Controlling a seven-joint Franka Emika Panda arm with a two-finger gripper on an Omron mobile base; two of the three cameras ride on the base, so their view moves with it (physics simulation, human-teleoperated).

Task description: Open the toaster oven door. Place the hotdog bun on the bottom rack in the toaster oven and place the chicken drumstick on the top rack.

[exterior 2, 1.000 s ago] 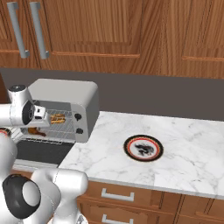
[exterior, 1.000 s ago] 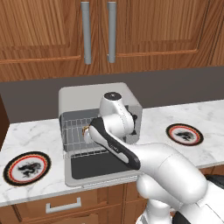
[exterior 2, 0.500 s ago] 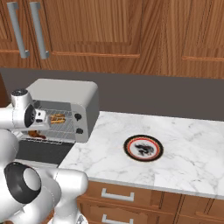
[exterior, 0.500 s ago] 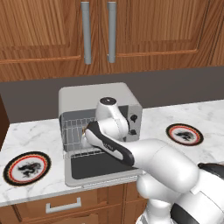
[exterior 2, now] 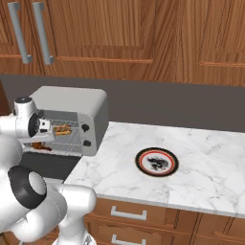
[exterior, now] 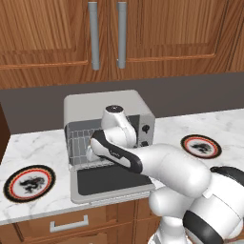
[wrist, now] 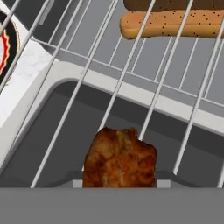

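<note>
The grey toaster oven [exterior: 106, 102] stands on the counter with its door [exterior: 112, 183] folded down flat. My gripper [exterior: 90, 152] is at the oven mouth, over the wire top rack [wrist: 131, 65]. It is shut on the brown chicken drumstick [wrist: 119, 158], which sits low in the hand view and hides the fingertips. Below the wires lies the tan hotdog bun [wrist: 175, 22] on the bottom rack. From the right base view the bun [exterior 2: 62, 129] shows inside the oven and the drumstick [exterior 2: 40, 146] hangs at the opening.
A red-and-black plate [exterior: 28, 181] lies left of the oven, its rim also in the hand view [wrist: 4, 48]. A second plate [exterior: 201, 146] [exterior 2: 156, 161] lies on the marble counter to the right. Wooden cabinets [exterior: 107, 33] hang above.
The hand has shifted slightly left and lower toward the oven mouth, still holding the drumstick. The oven, door and plates have not moved.
</note>
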